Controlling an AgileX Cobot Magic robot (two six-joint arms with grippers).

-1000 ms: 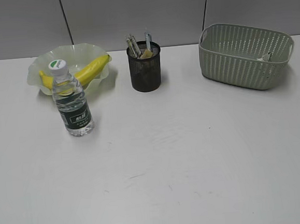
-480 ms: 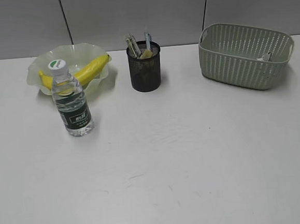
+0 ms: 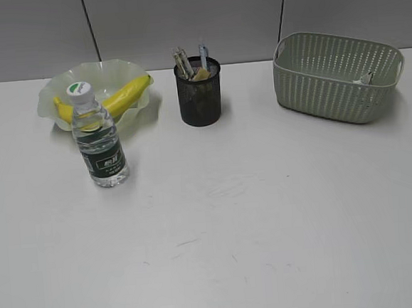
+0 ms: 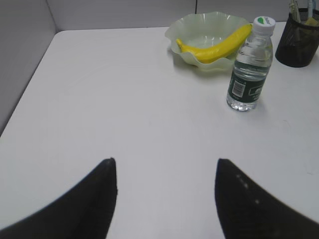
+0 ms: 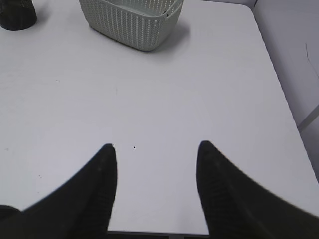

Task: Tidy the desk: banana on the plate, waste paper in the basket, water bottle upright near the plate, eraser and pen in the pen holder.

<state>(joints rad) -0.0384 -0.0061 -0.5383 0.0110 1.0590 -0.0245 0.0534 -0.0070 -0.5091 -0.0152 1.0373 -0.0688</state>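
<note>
Desk (image 3: 269, 227): wide white top, bare across its near half; every task item sits along the far edge. Basket (image 3: 337, 76) at the far right corner, a pale scrap, likely the waste paper (image 3: 363, 79), showing just inside its right wall. Plate (image 3: 51, 95) at the far left corner with the banana (image 3: 119, 98) lying across it, tips resting toward the rim. Water bottle (image 3: 98, 137) upright, cap on, just in front of the plate toward the near edge, apart from it. Pen holder (image 3: 199, 94) mid far edge, between plate and basket, pens and a yellowish block, probably the eraser, poking above its rim. Left gripper (image 4: 164, 194) hangs over the near left part of the desk, jaws spread, nothing between them; right gripper (image 5: 154, 184) likewise over the near right edge, jaws parted and empty. Judgement: all placements look done, so the step in hand is retreat and rest. To do it well, both arms should stay low-risk over the bare near half, clear of the bottle, which would tip easily if clipped.
</note>
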